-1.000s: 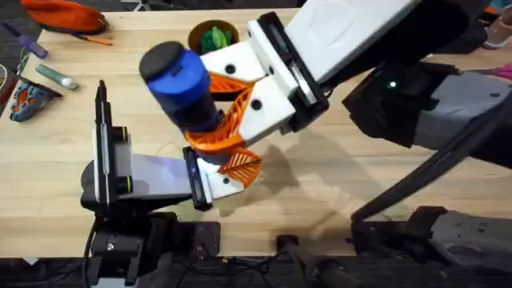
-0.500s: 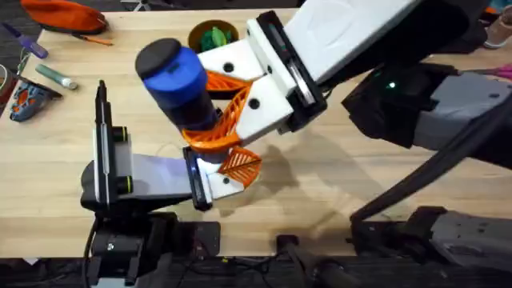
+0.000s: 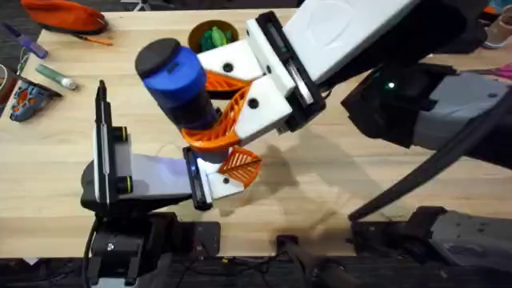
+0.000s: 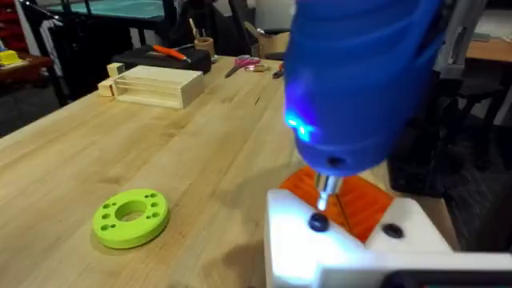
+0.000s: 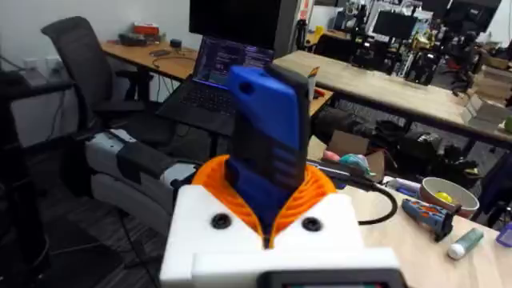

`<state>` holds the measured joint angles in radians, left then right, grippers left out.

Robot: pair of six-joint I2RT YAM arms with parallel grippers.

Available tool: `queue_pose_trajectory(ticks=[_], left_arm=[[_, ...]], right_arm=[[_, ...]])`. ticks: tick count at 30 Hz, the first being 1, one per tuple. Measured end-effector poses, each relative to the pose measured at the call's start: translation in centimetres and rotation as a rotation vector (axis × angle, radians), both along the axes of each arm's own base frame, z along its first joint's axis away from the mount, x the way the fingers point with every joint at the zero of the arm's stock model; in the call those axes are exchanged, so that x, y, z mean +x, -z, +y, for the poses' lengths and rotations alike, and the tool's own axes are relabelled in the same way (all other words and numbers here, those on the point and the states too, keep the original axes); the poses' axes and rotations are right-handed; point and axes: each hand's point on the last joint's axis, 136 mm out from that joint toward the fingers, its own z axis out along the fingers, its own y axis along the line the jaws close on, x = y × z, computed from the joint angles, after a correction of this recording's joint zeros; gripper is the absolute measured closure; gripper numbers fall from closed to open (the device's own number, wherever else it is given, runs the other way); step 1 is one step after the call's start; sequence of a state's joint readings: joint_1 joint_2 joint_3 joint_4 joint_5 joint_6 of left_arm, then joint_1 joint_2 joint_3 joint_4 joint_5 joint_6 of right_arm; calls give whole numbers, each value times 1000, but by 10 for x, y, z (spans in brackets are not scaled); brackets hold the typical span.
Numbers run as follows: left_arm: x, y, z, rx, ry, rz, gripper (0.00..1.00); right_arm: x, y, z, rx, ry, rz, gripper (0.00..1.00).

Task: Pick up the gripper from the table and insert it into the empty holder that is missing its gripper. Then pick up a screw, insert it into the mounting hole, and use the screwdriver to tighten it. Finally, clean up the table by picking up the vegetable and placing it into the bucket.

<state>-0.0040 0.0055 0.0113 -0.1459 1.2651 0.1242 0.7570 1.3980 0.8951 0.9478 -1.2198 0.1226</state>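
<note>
Right gripper [image 3: 210,112]: reaches in from the right, over the middle of the table; orange ribbed pads [image 3: 210,138] pinch the blue body of the screwdriver [image 3: 178,82] from both sides. Same grasp seen from the right wrist, pads [image 5: 320,188] wrapping the screwdriver [image 5: 268,128].
Screwdriver: tilted, dark cap toward the camera above, tip end low. In the left wrist view a blue light glows on its body [image 4: 352,80]; the thin metal tip [image 4: 324,192] comes down onto a dark screw head sitting in the mounting hole [image 4: 319,223].
Holder [image 4: 336,248]: white mount, on the end of the left arm, over the table, middle-left; a second dark hole lies just beside the first on its face.
Gripper (orange wedge) [image 3: 240,166]: seated against the white holder [image 3: 214,182], just below the screwdriver; also orange behind the tip [image 4: 352,200].
Left gripper [image 3: 196,180]: lies low over the table, at the holder; cannot tell how its fingers stand.
Bucket [image 3: 200,32]: far side of the table, tan rim, partly hidden by the right arm.
Vegetable [image 3: 214,38]: green, inside the bucket.
Lime-green ring [image 4: 130,217]: flat on the table, well apart from the holder.
Wooden block [image 4: 152,86]: far end of the table.
Writing, labels: none legible.
</note>
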Motion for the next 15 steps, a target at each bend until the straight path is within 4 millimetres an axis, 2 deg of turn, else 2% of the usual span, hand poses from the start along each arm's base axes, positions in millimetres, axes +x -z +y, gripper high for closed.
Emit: queue_pose_trajectory(ticks=[15], left_arm=[[0,0,0,0,0,0,987]], right_arm=[[3,5,2,-11,3,13,979]])
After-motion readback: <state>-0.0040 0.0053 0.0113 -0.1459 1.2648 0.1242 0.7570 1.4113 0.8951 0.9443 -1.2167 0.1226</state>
